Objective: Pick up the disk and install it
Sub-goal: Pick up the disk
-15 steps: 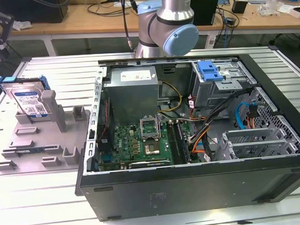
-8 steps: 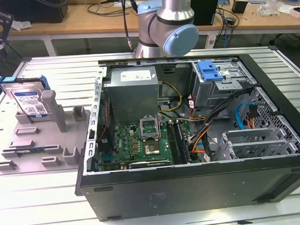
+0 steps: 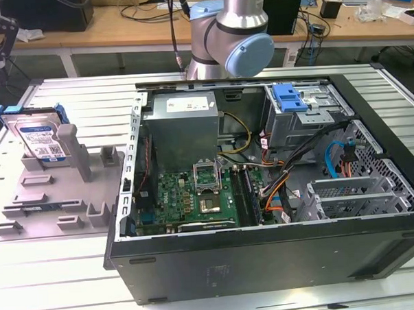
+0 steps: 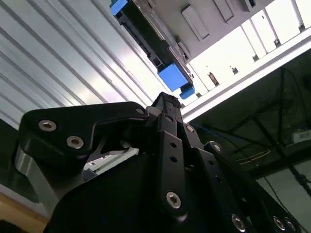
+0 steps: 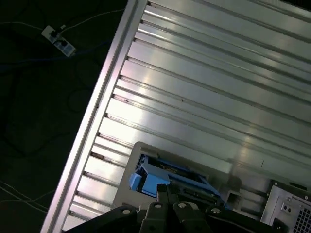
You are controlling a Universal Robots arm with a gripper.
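In both wrist views the black end effector (image 4: 165,103) (image 5: 168,192) points toward the disk (image 4: 146,36) (image 5: 167,175). It is closed. It is not holding the disk.

In the exterior view the disk (image 3: 40,138) stands on edge, leaning back, in a grey holder (image 3: 57,196) on the table (image 3: 74,270) at the exterior view's left. Its blue-and-white label faces the camera and a blue bracket frames its top edge. In the second wrist view the disk shows edge-on, with a blue bracket corner (image 4: 173,77) just past the end effector's tip.

The table is made of ribbed aluminium slats. Beyond its edge, the first wrist view shows a dark floor with cables and a power strip (image 5: 58,40).

At the exterior view's right, right beside the holder, an open computer case (image 3: 266,248) lies on the table. Inside it are a power supply (image 3: 181,122) at the far left, a green motherboard (image 3: 195,190) nearer, and a metal drive cage (image 3: 308,116) at the far right. A blue latch (image 3: 290,96) sits on top of the cage, and bundled cables run between cage and board.

The arm (image 3: 229,30) rises behind the case's far side. Behind it are wooden benches with clutter.
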